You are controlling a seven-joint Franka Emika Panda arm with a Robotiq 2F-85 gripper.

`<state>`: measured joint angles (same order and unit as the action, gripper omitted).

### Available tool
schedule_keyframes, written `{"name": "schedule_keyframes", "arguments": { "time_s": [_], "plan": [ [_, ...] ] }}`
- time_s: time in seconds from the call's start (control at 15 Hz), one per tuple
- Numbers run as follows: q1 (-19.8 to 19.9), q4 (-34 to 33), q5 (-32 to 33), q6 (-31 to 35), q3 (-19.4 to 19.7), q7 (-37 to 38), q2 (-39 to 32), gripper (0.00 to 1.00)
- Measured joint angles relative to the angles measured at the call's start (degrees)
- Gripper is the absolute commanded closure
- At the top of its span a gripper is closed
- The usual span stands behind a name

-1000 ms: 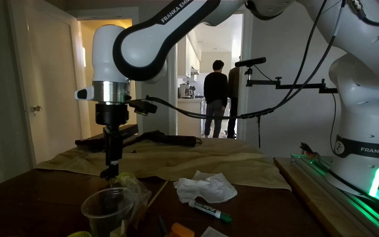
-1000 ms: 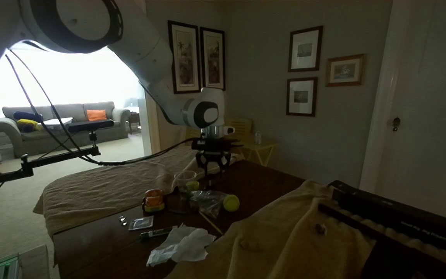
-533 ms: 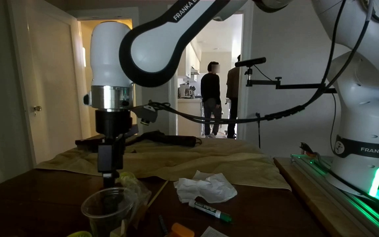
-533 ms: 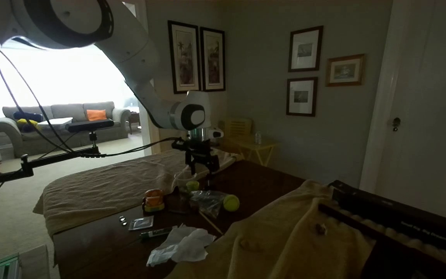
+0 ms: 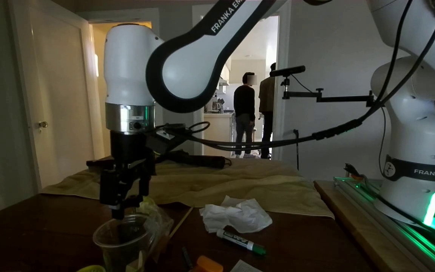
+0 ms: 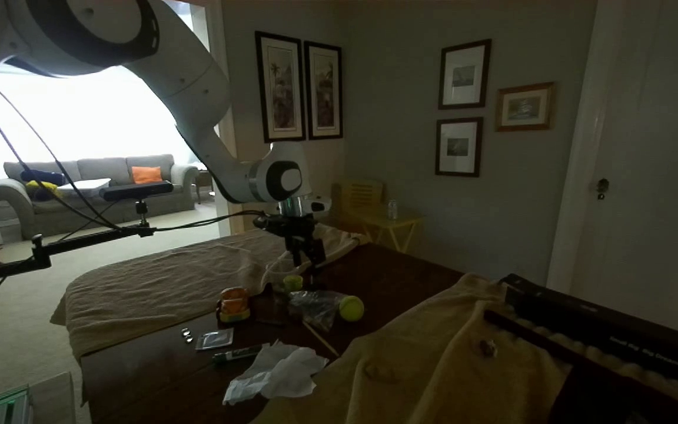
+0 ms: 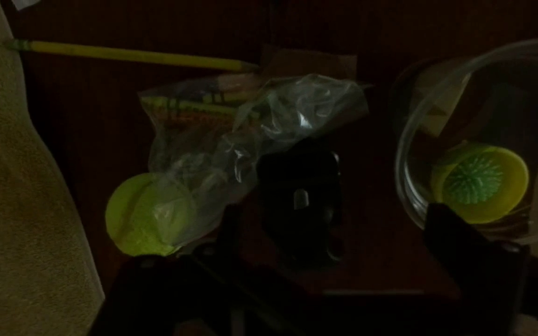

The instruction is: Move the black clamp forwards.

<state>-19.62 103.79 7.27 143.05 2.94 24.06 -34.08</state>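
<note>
The black clamp (image 7: 299, 219) stands on the dark brown table in the wrist view, dim, with one small pale spot on it. It also shows as a small dark upright shape in an exterior view (image 6: 316, 281). In the opposite exterior view it is a dark patch behind the clear cup's wall. My gripper (image 7: 334, 212) is open and empty above the clamp. The clamp lies between the fingers' lines, nearer the left finger (image 7: 230, 228); the right finger (image 7: 446, 233) overlaps the cup's edge in the picture. The gripper also shows in both exterior views (image 5: 130, 207) (image 6: 308, 263).
The clear cup (image 7: 403, 172), with a yellow-green item inside, stands right of the clamp. A plastic bag (image 7: 250, 140) and a tennis ball (image 7: 129, 219) lie close on its left. A pencil (image 7: 133, 55), tissue (image 5: 236, 217), marker (image 5: 240, 242) and orange tape measure (image 6: 234, 303) lie around.
The gripper has turned about its upright axis and come slightly lower. It has moved leftward in an exterior view, over the cup and clamp area. The objects on the table have not moved.
</note>
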Motion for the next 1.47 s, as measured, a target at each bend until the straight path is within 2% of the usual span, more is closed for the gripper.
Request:
{"name": "schedule_keyframes", "arguments": {
  "time_s": [0.33, 1.0, 1.27, 1.33, 1.4, 1.47],
  "plan": [
    [-1.8, 0.1, 0.7, -0.1, 2.2, 5.3, 0.2, 0.0],
    [-1.5, 1.3, 0.7, -5.3, 2.2, 5.8, 2.2, 0.0],
    [-0.9, 1.9, 0.7, -5.2, 2.2, 5.8, 2.9, 0.0],
    [-0.7, 2.1, 0.7, -5.2, 2.2, 5.9, 3.0, 0.05],
    [-0.5, 2.3, 0.7, -5.2, 2.2, 5.9, 3.1, 0.19],
    [-0.2, 2.5, 0.6, -5.2, 2.2, 5.9, 3.2, 0.26]
  ]
}}
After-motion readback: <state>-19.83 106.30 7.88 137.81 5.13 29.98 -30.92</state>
